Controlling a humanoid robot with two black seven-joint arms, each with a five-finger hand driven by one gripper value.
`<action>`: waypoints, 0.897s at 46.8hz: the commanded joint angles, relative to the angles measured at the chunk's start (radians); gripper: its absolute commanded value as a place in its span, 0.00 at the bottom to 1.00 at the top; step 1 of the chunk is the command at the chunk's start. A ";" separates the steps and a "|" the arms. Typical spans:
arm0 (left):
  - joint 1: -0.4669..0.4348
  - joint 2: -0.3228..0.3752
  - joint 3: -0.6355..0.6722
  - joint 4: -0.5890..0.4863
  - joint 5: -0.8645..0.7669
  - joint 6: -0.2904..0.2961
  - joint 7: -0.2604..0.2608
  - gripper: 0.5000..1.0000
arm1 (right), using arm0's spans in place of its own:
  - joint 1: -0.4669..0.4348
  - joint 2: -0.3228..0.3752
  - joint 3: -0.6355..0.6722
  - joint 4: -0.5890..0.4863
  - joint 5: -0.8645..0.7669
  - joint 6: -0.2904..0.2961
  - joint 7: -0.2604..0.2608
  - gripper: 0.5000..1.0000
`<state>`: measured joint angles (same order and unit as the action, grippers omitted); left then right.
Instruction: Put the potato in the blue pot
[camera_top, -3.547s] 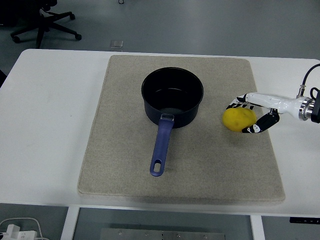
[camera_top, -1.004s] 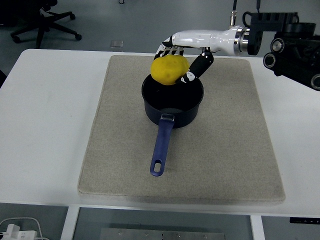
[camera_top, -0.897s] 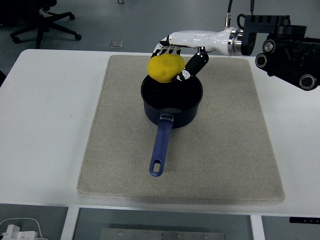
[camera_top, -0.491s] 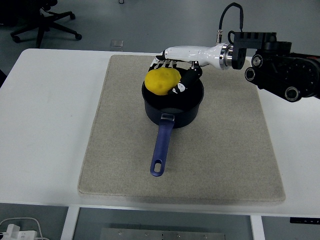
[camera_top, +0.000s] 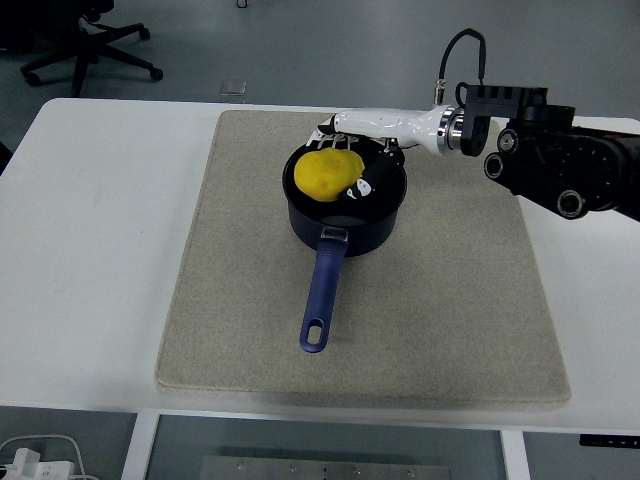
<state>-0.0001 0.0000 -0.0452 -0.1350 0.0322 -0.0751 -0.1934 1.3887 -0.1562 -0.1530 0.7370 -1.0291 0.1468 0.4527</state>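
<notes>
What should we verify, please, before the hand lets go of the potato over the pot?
1. Potato within the blue pot's rim: ok.
2. Right hand gripping the potato: ok.
3. Potato resting on the pot's bottom: cannot tell.
4. Pot upright on the mat, handle pointing toward the near edge: ok.
5. Pot free of other contents: cannot tell, the potato hides much of the inside.

The right hand (camera_top: 352, 150) is white with black fingertips. A silver ring joins it to a bulky black arm (camera_top: 560, 165) with a looping black cable (camera_top: 458, 50).
</notes>
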 joint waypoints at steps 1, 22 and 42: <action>0.000 0.000 0.001 0.000 0.000 0.000 0.000 0.99 | -0.017 0.001 0.001 -0.022 0.000 -0.013 -0.002 0.00; 0.000 0.000 -0.001 0.000 0.000 0.000 0.000 0.99 | -0.023 0.038 0.001 -0.054 0.001 -0.026 -0.006 0.86; 0.000 0.000 0.001 0.000 0.000 0.000 0.000 0.99 | -0.020 0.024 0.006 -0.054 0.001 -0.029 -0.005 0.86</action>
<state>0.0000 0.0000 -0.0451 -0.1350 0.0322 -0.0750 -0.1933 1.3685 -0.1263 -0.1481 0.6828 -1.0291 0.1185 0.4464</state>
